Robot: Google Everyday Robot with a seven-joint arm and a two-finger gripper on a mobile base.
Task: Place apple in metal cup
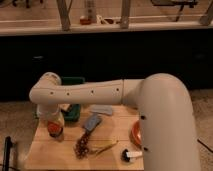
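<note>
At the lower left of the frame the gripper [56, 121] hangs over the apple [54, 128] and metal cup [55, 134] on the tabletop [60, 152], so lowering straight down seems wisest.

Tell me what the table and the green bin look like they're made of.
The table looks like pale unfinished wood: light tan with faint board seams. The green bin seems matte plastic, uniformly coloured, though mostly hidden. The pincer hangs over the table's left side, an orange-red object at its tip.
</note>
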